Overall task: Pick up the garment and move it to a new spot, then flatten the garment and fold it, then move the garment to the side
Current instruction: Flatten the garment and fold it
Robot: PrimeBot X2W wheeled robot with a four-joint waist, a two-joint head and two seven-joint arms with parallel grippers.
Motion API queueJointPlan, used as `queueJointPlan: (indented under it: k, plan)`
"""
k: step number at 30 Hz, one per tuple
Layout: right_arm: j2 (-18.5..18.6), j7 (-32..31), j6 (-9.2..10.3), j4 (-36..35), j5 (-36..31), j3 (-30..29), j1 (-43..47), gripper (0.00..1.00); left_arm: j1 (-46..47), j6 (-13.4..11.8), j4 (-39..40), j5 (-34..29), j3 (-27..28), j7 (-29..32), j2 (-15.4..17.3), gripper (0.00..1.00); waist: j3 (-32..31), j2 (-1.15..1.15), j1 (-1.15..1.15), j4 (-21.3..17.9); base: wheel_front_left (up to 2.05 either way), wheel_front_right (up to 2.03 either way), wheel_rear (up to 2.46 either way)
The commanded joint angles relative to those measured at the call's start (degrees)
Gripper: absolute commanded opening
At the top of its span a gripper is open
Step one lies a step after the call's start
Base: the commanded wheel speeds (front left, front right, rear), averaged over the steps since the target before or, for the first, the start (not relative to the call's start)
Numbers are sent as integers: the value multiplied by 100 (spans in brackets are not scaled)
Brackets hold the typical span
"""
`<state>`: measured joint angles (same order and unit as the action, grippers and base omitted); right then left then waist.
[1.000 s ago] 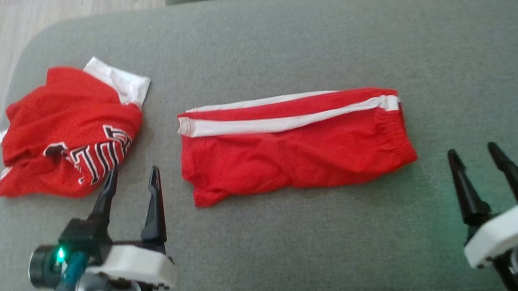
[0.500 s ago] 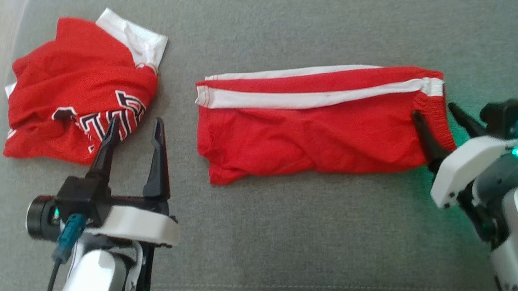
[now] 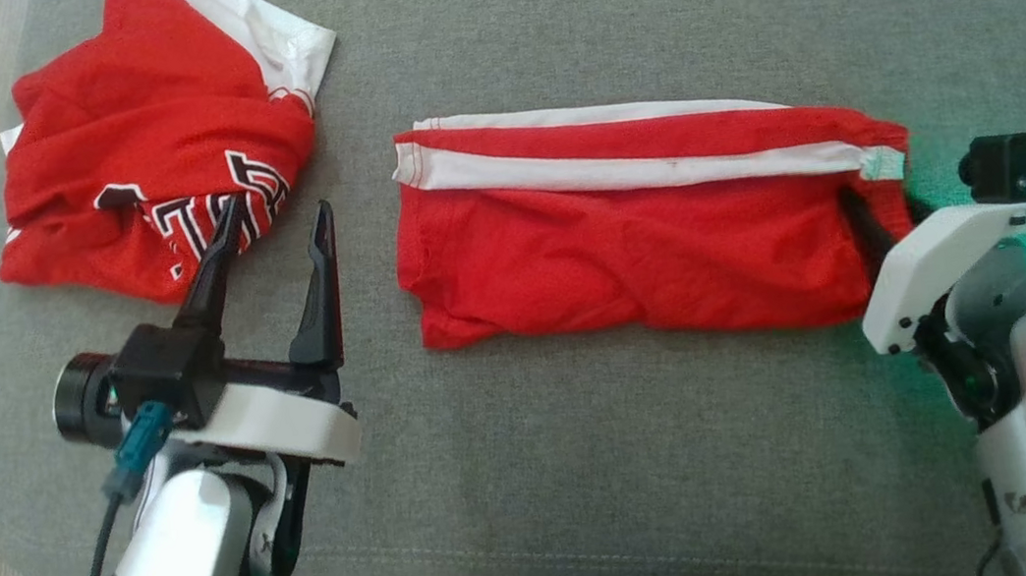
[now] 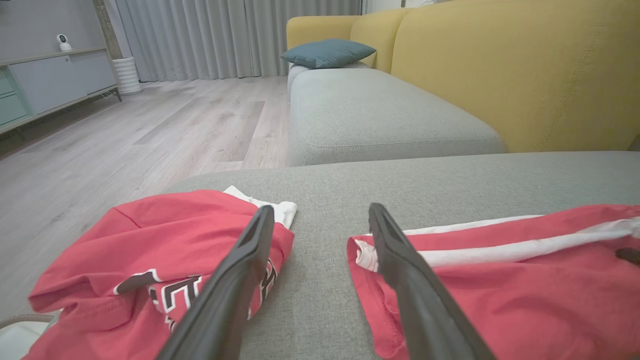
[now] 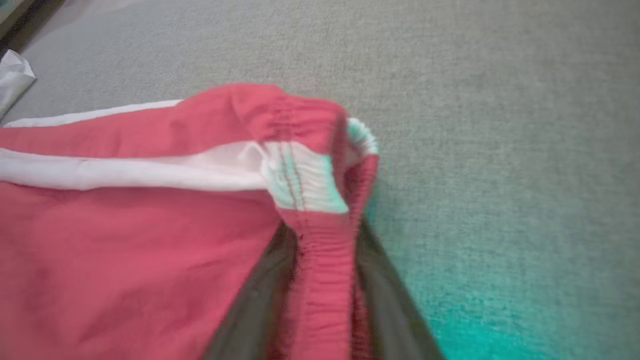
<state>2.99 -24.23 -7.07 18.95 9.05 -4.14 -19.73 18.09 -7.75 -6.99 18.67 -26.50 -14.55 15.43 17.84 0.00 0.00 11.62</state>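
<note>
- Task thing: red shorts (image 3: 625, 234), lying as a long left-right band mid-way across the grey sofa seat (image 3: 695, 462), white side stripe (image 3: 636, 171) along the far edge.
- Right tool (image 5: 325, 232): at the shorts' right end, one finger either side of the elastic waistband (image 5: 320, 280). The cloth is bunched up in a ridge between them, so I read that as closing on the waistband.
- Left tool (image 3: 278, 204): jaws wide apart, nothing between them. It hovers near-left, over the gap between the shorts and a crumpled red jersey (image 3: 150, 167) at far left.
- Progress, my read: the shorts look laid out and halved lengthwise, but the body is wrinkled, so flattening isn't clean.
- The right-end grab could start a crosswise fold or the move to the side; I can't tell which.
- Left to do at minimum: tidy fold and final shift aside. No lift yet; most of the cloth lies flat on the seat.
- Head view: gives the whole layout and both garments, but the right tool's fingertips are mostly hidden by the cloth edge.
- Right wrist view: shows the pinch closing, though blurred and green-tinted by the arm's light.
- Left wrist view: confirms the shorts' left hem is untouched and the left fingers are clear of both garments. It also shows a yellow sofa back (image 4: 500, 65) and wood floor (image 4: 150, 125) beyond.
</note>
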Motion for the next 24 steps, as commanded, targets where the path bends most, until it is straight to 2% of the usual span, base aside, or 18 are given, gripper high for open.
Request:
queueJointPlan:
  k: [1,6,16,20,24]
  plan:
    - [-12,-165,-42,-70,123,205,58,0,194,38,143,-73,308,-44,79,100,-7,0,0,-19,0,0,0]
    - [20,-264,-42,-521,261,113,279,0,132,104,103,-165,405,-44,3,100,-72,0,0,-75,0,0,0]
    - [358,-843,-42,-1747,729,-518,978,0,27,205,55,-286,554,-44,-93,100,-213,0,0,-116,0,0,0]
    - [222,-1419,-42,-2174,1405,-558,1039,0,-21,224,37,-321,612,-44,-147,100,-277,0,0,-117,0,0,0]
    - [39,-2259,-42,-2458,2435,-508,836,0,-52,264,-1,-356,646,-44,-196,100,-347,0,0,-89,0,0,0]
